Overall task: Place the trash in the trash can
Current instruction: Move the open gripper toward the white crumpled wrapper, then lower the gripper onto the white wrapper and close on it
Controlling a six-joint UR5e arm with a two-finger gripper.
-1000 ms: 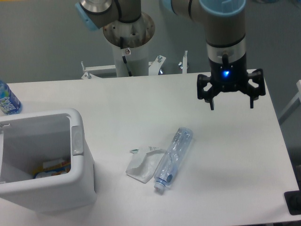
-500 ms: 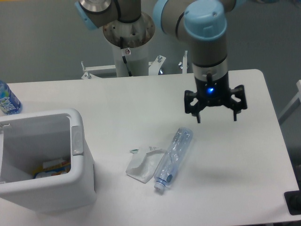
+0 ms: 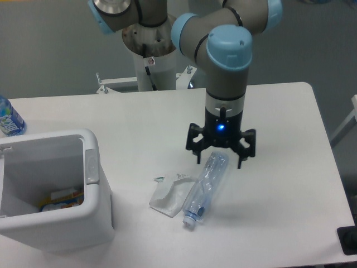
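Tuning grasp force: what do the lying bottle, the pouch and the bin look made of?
Bottle: thin clear plastic, bluish tint, glossy; the table shows through it, pale cap.
Pouch: flat white plastic film, likely flexible; creased, soft sheen.
Bin: white moulded plastic, looks rigid; thick rim, rounded corners, dull gloss.
Gripper hovers over the bottle's base end, jaws open.

This looks like a robotics lab, not a home or a shop. A plain white rectangular table stands against a bare grey wall, with nothing decorative around it. Behind the table's far edge a white cylindrical pedestal is bolted to a metal bracket frame, and from it rises a grey industrial robot arm with pale blue joint caps. A small blue indicator light glows on the arm's wrist. At the right edge a slanted white metal strut shows, like part of a rig.
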